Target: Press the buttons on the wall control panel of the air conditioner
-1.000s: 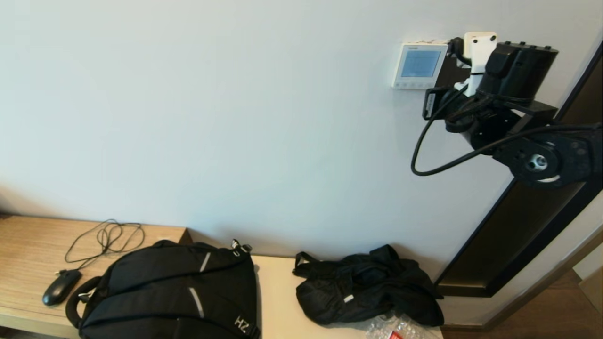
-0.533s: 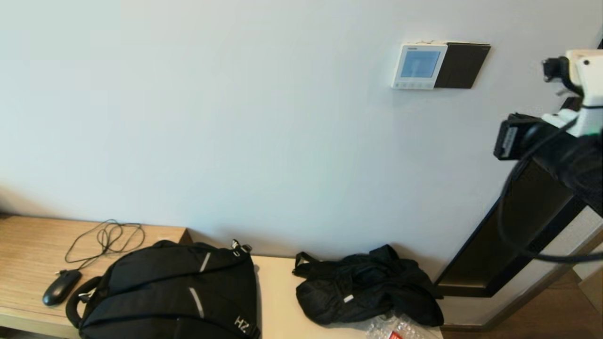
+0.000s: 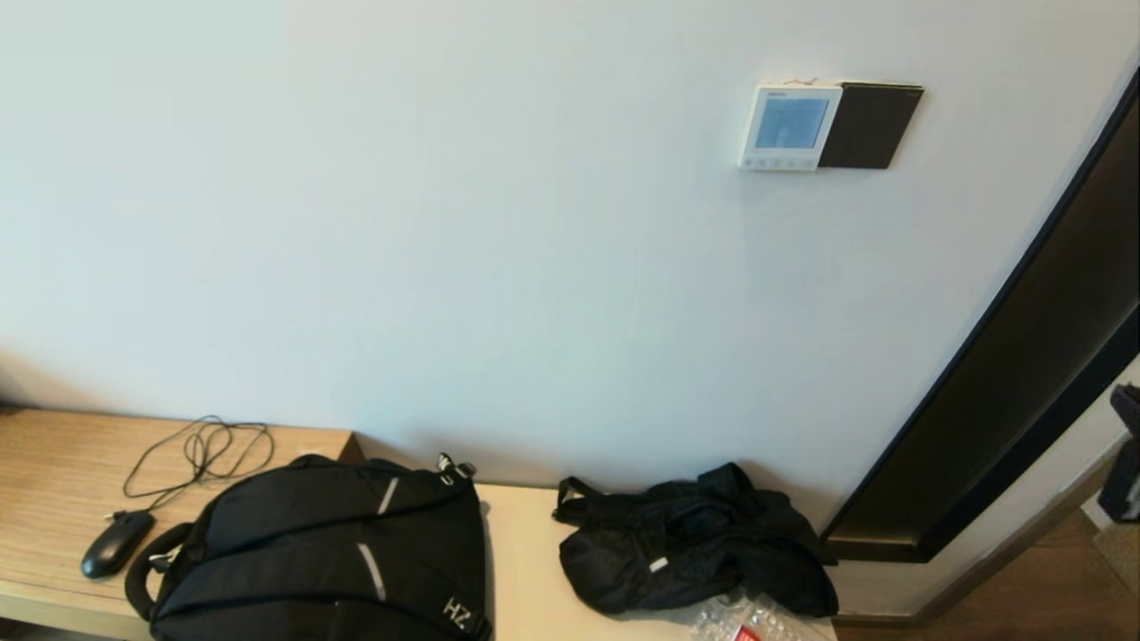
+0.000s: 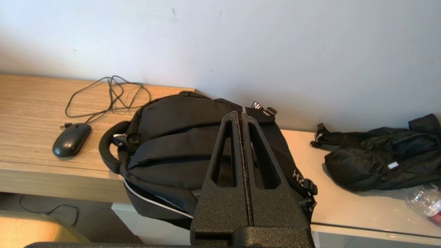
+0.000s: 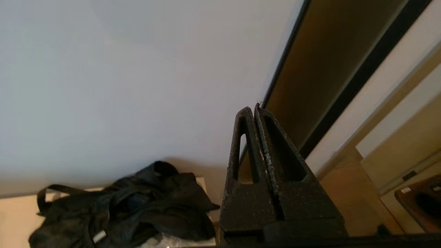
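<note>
Head view: the air conditioner's wall control panel [image 3: 789, 126] sits on the wall at 1 o'clock, the buttons [image 3: 778, 163] running horizontally along its lower edge.

Left wrist view: left hand [image 4: 240, 115] pressed together, above the backpack [image 4: 193, 144] on the desk [image 4: 31, 103].

Right wrist view: right hand [image 5: 255, 109] pressed together, empty, low by the door frame [image 5: 330, 79]; panel out of sight. Judged the nearer arm, panel toward 11 o'clock from it.

1. My left gripper [image 4: 241, 115] has two black fingers with a rough, grainy surface.
2. Each finger is a tapering wedge with a long triangular cut-out.
3. My right gripper [image 5: 255, 109] looks the same: black, grainy, hollowed wedges on a blocky black base.
</note>
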Controlling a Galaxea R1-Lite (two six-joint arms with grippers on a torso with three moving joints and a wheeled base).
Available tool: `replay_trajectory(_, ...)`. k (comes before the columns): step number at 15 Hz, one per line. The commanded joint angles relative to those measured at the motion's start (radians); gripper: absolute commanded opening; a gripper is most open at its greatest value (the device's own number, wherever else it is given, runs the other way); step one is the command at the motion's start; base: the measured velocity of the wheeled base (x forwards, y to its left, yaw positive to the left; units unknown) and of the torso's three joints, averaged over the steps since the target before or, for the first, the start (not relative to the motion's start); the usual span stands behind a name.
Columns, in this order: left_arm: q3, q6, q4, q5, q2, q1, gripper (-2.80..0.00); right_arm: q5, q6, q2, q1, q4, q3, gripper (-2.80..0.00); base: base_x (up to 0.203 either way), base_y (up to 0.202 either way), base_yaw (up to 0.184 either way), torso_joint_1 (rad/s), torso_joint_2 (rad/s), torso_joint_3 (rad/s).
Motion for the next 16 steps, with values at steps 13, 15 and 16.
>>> replay_trajectory(13, 0.000, -0.001, 0.000, 0.001, 0.000, 0.000, -2.80, 0.600, 0.096, -0.755, -0.320, 0.520, 0.336, -2.80, 0.000, 0.000, 0.000, 0.000, 0.00, 0.000)
replay_trajectory(15, 0.000, -0.001, 0.000, 0.001, 0.000, 0.000, -2.80, 0.603, 0.093, -0.844, -0.315, 0.608, 0.337, -2.80, 0.000, 0.000, 0.000, 0.000, 0.00, 0.000)
replay_trajectory(16, 0.000, 0.000, 0.000, 0.001, 0.000, 0.000, -2.80, 0.604, 0.093, -0.876, -0.315, 0.628, 0.337, -2.80, 0.000, 0.000, 0.000, 0.000, 0.00, 0.000)
